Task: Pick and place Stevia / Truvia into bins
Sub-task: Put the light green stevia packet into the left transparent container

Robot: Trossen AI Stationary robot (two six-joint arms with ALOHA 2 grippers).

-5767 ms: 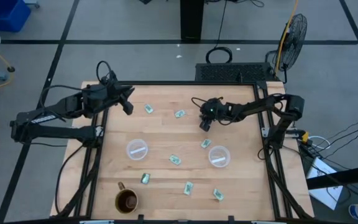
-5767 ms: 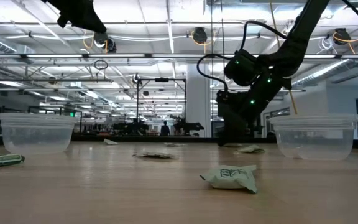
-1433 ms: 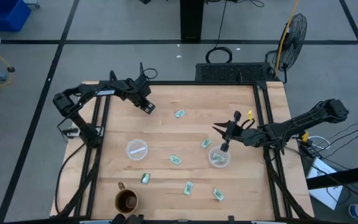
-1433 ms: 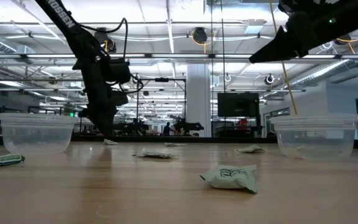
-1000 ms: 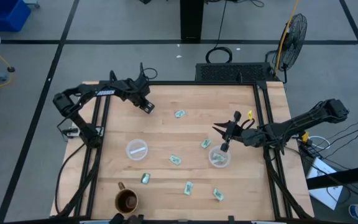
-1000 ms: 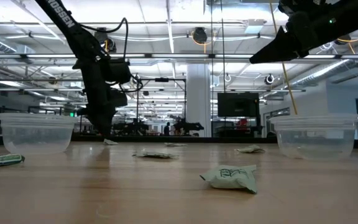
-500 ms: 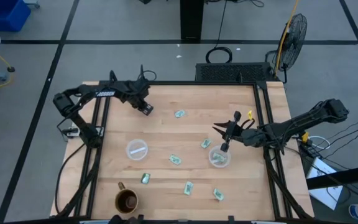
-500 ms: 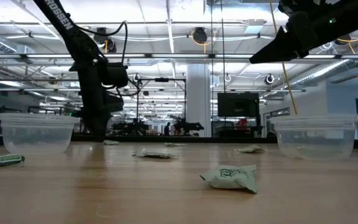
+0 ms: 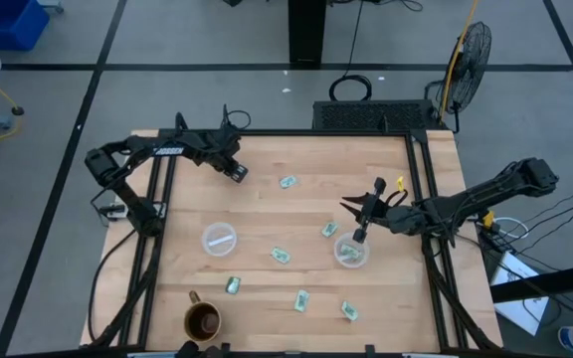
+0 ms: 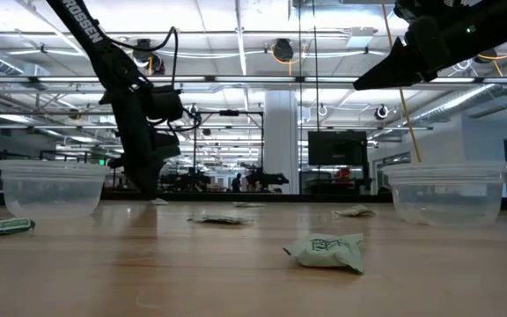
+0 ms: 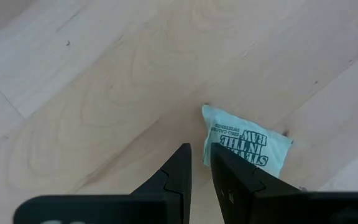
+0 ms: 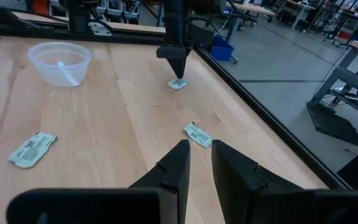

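Several green-and-white Stevia packets [image 9: 281,256] lie flat on the wooden table. One packet [image 11: 247,143] lies at the far left, right beside my left gripper [image 11: 201,155]. That gripper points straight down at the table [image 12: 177,70] with its fingers partly open and bare wood in the slit between them. The right cup holds a packet, the left cup [image 9: 219,239] none. My right gripper [image 9: 359,234] hovers partly open above the far rim of the right cup, high over the table [image 10: 368,79]. My left gripper comes from above, pointing down, its tips at the table surface. The near edge of the far-left packet [image 11: 211,134] lies against the outer side of one finger [image 11: 225,168]. I cannot tell whether they touch. Nothing is between the fingers.
A brown mug [image 9: 203,321] stands at the near left corner. Loose packets lie in the middle [image 9: 329,230], toward the far edge [image 9: 287,182] and along the near side [image 9: 300,299]. A black frame rail [image 9: 311,133] borders the table.
My left gripper has come down beside the far-left packet. The packet lies where it was.
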